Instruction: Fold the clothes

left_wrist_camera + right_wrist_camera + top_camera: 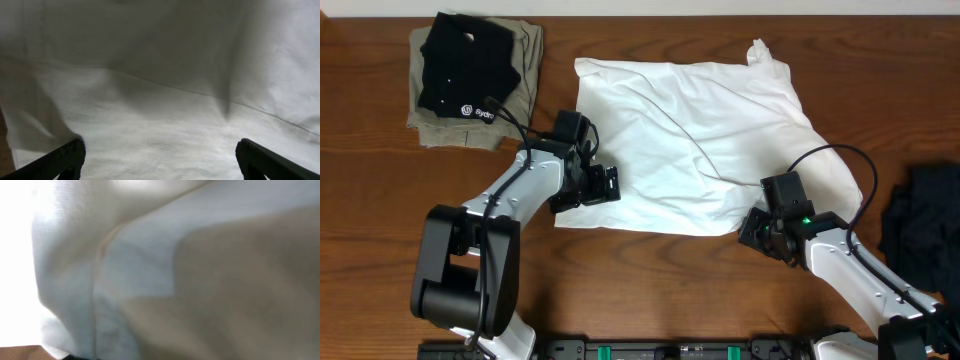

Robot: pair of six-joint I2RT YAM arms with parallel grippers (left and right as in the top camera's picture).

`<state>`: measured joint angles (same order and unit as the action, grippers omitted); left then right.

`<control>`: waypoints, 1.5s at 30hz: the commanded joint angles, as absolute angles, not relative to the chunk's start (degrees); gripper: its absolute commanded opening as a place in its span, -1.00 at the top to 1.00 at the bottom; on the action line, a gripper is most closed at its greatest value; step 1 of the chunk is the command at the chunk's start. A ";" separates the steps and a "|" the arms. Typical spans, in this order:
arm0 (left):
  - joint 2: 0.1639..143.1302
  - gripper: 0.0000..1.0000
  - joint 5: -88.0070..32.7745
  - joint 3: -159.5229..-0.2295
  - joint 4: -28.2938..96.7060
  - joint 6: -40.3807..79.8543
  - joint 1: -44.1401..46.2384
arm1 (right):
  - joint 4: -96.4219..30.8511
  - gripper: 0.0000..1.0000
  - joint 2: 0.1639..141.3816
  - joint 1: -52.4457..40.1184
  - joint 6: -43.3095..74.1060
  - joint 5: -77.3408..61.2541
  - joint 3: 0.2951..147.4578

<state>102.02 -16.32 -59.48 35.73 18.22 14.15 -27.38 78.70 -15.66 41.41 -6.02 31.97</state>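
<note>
The white T-shirt (700,140) lies wrinkled and spread across the middle of the wooden table. My left gripper (603,186) is at the shirt's lower left edge. In the left wrist view its fingers (162,162) are wide apart with white cloth (165,100) lying flat between them, so it is open. My right gripper (754,229) is at the shirt's lower right corner. In the right wrist view blurred white cloth (150,255) fills the frame and hides the fingers.
A folded black shirt with a small white logo (465,65) lies on a folded khaki-olive garment (528,55) at the back left. A dark garment (922,212) lies at the right edge. Bare wood (660,290) shows in front of the shirt.
</note>
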 commanded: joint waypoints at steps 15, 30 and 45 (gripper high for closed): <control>102.76 -0.96 -15.84 -59.31 35.92 18.74 14.17 | -29.30 0.11 77.93 -15.81 38.06 2.44 34.39; 102.76 -0.96 -15.84 -59.29 35.92 18.72 14.17 | -27.18 0.31 77.91 -15.62 38.06 4.49 34.39; 102.76 -0.96 -15.81 -59.29 36.14 18.52 14.17 | -34.44 0.97 75.48 -15.55 38.30 4.56 39.53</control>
<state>102.02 -16.32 -59.48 35.90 18.22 14.15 -32.69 77.76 -15.66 38.28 3.53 36.23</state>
